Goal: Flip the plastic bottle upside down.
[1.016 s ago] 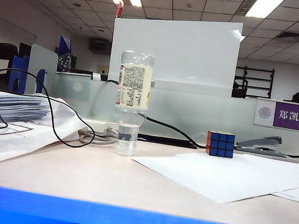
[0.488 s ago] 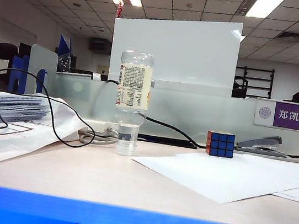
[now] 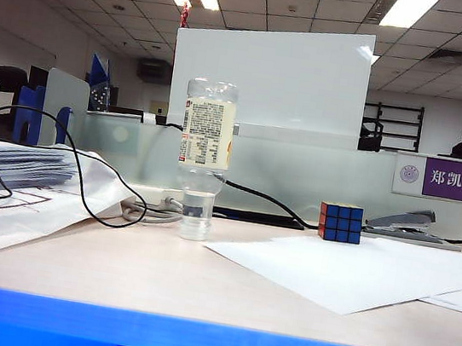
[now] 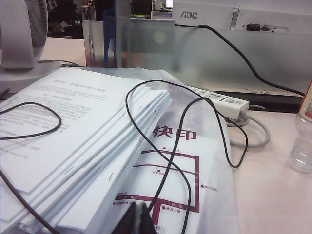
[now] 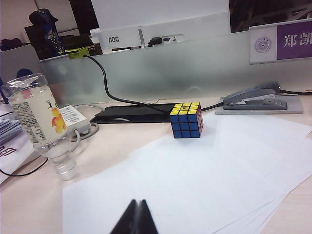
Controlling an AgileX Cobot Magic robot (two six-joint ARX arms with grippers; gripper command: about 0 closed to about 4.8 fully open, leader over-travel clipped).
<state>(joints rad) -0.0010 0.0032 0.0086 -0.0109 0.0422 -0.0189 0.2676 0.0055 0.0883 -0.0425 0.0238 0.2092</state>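
While the plastic bottle [image 3: 204,159] stands inverted on its clear cap on the desk [image 3: 156,274], left of the Rubik's cube [image 3: 340,223], both pincers grip nothing. The left pincer [image 4: 138,219], jaws pressed together, hangs over a paper stack [image 4: 73,146]; the right pincer [image 5: 136,218], likewise closed, hangs over white sheets [image 5: 195,180].

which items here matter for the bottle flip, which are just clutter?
Job:
plastic bottle, standing cap-down on the table
left gripper, shut, over the paper stack
right gripper, shut, over the white sheets

Clutter:
Rubik's cube
stapler
power strip
black cable
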